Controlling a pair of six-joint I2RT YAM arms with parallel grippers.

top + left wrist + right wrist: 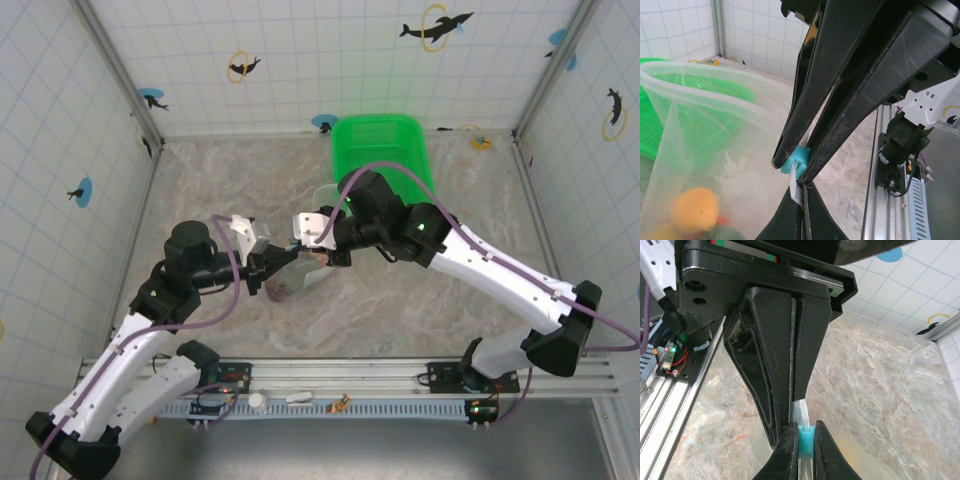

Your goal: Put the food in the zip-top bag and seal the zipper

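Closest to the left wrist camera, the left gripper point(802, 212) is pinched tight on the pale zipper point(794, 191). Directly above it, the right gripper point(796, 169) has its narrow tips clamped on the teal tab point(796, 161), the two pincers almost touching. Behind them the clear zip-top bag point(715, 125) shows its rim curving away, with an orange toy fruit point(695, 207) and other food low inside; seen from above, it sits mid-table with the green basket point(385, 150) just behind and bare marbled table point(200, 190) to the left and forward to the rail point(400, 375).
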